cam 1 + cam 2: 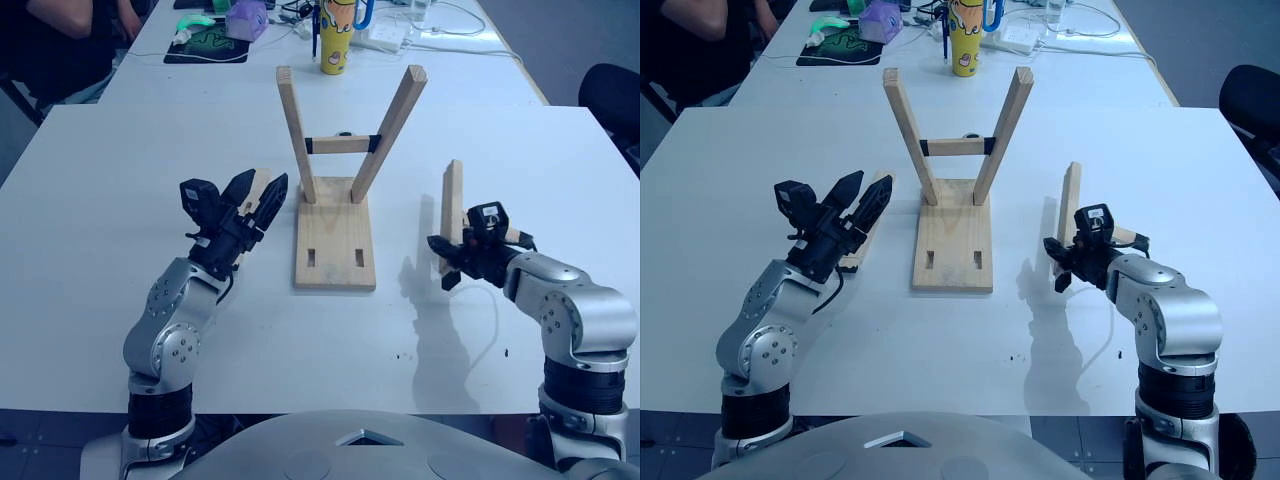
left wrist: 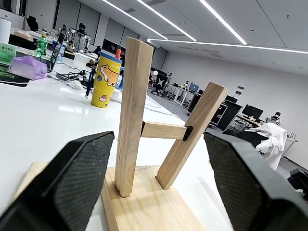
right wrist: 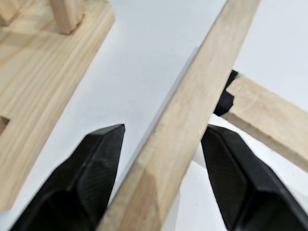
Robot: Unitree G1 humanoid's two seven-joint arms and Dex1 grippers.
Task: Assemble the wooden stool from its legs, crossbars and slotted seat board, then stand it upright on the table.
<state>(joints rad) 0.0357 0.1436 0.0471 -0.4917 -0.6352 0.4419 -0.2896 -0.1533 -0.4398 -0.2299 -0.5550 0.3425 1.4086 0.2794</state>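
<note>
Two legs [image 1: 297,135] upright in seat board [image 1: 335,255], yellow cup [image 1: 338,40] behind; left fingers [image 1: 272,196] wide, right fingers [image 3: 96,163] wide around loose leg [image 1: 452,205].

One seat board [image 1: 335,250], four wooden legs [image 1: 297,135] [image 1: 388,135] [image 1: 452,210] [image 1: 259,178], two crossbars [image 1: 342,144] [image 3: 269,118], one yellow cup [image 1: 338,35].

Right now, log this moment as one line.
seat board flat, two legs slotted, near slots empty | right gripper open astride loose leg | left gripper open beside board
</note>
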